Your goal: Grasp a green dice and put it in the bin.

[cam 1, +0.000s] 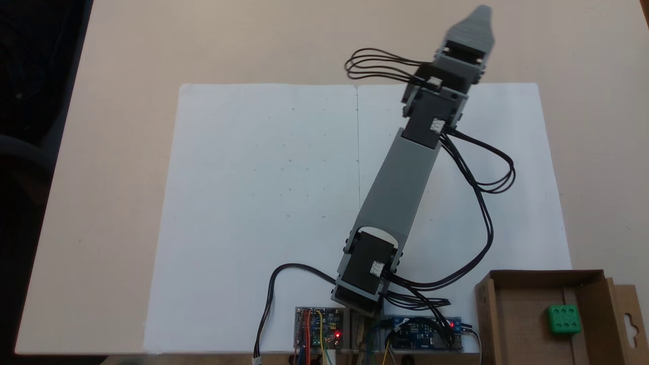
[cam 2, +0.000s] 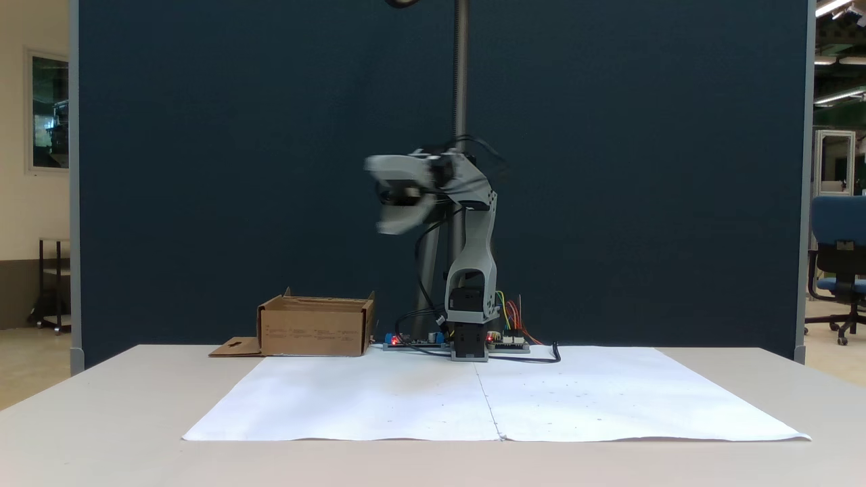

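Small bright green plastic dice [cam 1: 564, 319] resting inside shallow brown cardboard bin [cam 1: 527, 324] beside arm base, well apart from raised grey gripper [cam 2: 380, 196], jaws partly open, empty, pointing away over table.

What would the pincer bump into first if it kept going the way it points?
Probably nothing: the pincer hangs high above the table, pointing roughly level over the paper. The way looks free, though depth is unclear.
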### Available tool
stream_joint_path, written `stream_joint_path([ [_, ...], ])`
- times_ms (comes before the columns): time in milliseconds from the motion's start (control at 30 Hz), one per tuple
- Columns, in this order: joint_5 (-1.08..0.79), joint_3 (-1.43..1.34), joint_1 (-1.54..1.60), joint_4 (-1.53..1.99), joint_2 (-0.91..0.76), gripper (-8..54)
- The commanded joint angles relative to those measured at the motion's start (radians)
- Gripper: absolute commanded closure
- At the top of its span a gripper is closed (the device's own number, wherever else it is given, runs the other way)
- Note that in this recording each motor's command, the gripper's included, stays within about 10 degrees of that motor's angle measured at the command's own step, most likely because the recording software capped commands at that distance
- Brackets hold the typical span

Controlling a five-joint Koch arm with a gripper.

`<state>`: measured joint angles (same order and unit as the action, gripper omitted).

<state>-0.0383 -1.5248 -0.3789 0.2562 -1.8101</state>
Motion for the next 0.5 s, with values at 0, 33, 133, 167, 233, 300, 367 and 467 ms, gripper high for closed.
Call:
stream_joint_path([
  [0, 0.026, -0.035, 0.109, -0.081, -0.084, 1.1],
  [33, 0.026, -0.064, 0.155, -0.081, -0.098, 1.1],
  [133, 0.029, -0.149, 0.278, -0.103, -0.137, 0.7],
  [167, 0.029, -0.190, 0.314, -0.133, -0.156, 0.6],
  [233, 0.029, -0.291, 0.376, -0.207, -0.206, 0.5],
  [300, 0.028, -0.405, 0.408, -0.277, -0.255, 0.4],
  [367, 0.026, -0.517, 0.414, -0.336, -0.287, 0.4],
  [467, 0.017, -0.699, 0.417, -0.437, -0.342, 0.4],
])
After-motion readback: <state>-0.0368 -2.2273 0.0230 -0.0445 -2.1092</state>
